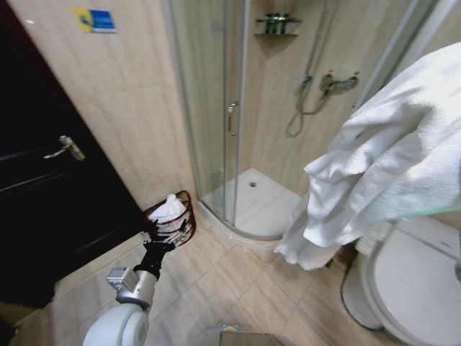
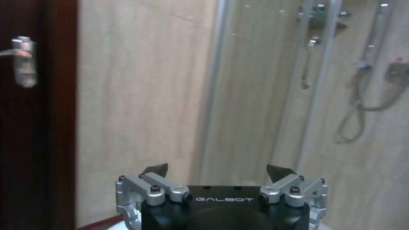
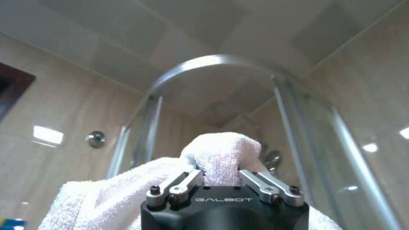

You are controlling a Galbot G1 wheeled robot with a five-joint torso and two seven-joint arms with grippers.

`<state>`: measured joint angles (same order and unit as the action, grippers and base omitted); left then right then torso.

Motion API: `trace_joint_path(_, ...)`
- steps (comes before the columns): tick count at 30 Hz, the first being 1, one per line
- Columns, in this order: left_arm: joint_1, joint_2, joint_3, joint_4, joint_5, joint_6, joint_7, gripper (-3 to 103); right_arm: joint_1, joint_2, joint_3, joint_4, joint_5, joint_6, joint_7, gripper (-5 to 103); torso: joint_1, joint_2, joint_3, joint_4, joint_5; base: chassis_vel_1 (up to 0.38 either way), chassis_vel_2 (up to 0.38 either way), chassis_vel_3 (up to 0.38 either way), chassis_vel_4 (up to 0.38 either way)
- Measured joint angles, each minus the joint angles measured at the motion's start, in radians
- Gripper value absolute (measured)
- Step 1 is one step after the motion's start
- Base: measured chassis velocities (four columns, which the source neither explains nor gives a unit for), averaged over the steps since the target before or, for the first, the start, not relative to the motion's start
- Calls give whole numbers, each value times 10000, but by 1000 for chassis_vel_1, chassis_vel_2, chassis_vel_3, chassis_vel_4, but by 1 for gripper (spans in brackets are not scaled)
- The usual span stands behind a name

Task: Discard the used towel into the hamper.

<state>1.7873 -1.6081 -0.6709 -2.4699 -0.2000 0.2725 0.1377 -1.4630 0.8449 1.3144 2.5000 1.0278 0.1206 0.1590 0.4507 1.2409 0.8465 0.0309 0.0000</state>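
I have the used towel (image 1: 392, 151) pinched in the right end effector (image 3: 221, 175), whose fingers are clamped on a bunched fold of white terry. In the head view the cloth hangs high on my right, in heavy folds trailing toward the floor beside the toilet (image 1: 410, 285). It is soft and limp, light enough to carry but with no stiffness at all, so I judge it will swing and drape over whatever it passes. The bunched top is the sensible place to hold it; a grip on a single thin edge would likely slip out.

The hamper (image 1: 171, 218) stands on the tiled floor against the wall, between the dark door (image 1: 43, 194) and the shower enclosure (image 1: 230, 144), with something white already lying in it (another cloth, I think). The left end effector (image 1: 154, 234) hangs in the air above and well short of the hamper, its fingers spread apart and holding nothing.

The towel and hamper are well apart, across the room from each other. The curved shower tray (image 1: 252, 209) juts out between them, and the long hanging tail could snag there or on the toilet rim.
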Motion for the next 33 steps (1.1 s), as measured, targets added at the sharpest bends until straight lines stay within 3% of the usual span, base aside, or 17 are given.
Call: trace_joint_path(33,0,0,0,0,0,0,0,100,18,11,8,0,-31,46,-80,13,-1,-3,-1,-2,0,25,25,25,27)
